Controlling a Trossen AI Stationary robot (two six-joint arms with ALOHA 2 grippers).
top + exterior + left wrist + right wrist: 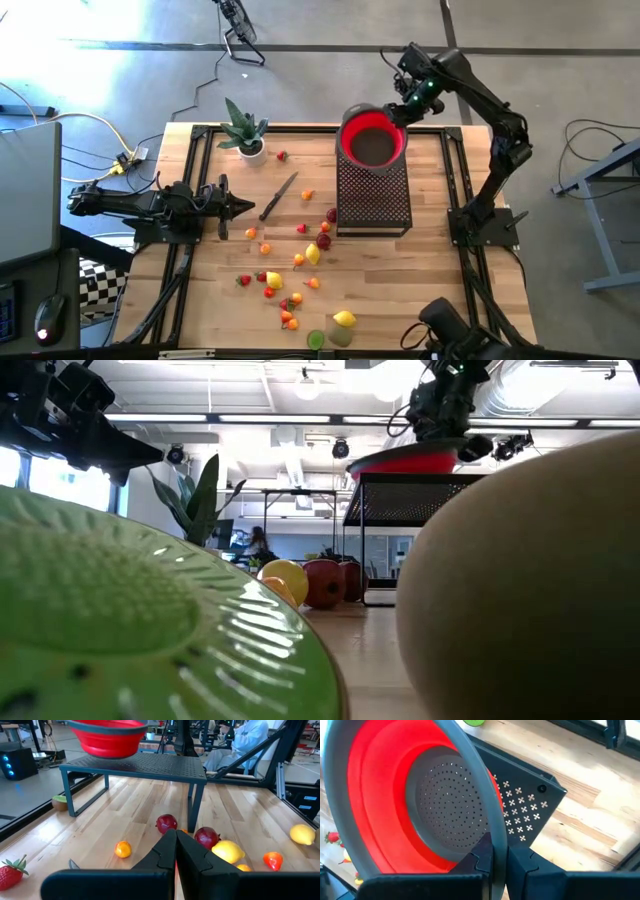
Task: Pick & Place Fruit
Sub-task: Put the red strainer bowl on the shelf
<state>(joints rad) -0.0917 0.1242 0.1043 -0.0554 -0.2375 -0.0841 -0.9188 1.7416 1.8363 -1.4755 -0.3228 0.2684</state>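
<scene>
A red bowl (373, 143) with a grey rim and a perforated grey bottom (451, 805) hangs over the far end of a black perforated rack (373, 195). My right gripper (400, 118) is shut on the bowl's rim. Several small fruits lie loose on the wooden table left of and in front of the rack, among them a lemon (312, 253), a red pomegranate (166, 823) and an orange (122, 849). My left gripper (248, 207) is shut on nothing. It lies level above the table's left side, pointing at the fruits. My right gripper (496, 851) pinches the bowl's grey rim (490, 827) on the side toward the table's far right, one finger inside the bowl and one outside. The fingers come steeply from above. The bowl sits tilted over the rack top (135, 765); whether its bottom touches it, I cannot tell.
A potted spiky plant (243, 130) stands at the far left, and a black-handled knife (278, 196) lies near my left gripper. A green kiwi slice (316, 340) and a brownish fruit (341, 335) lie at the near edge and fill the low view.
</scene>
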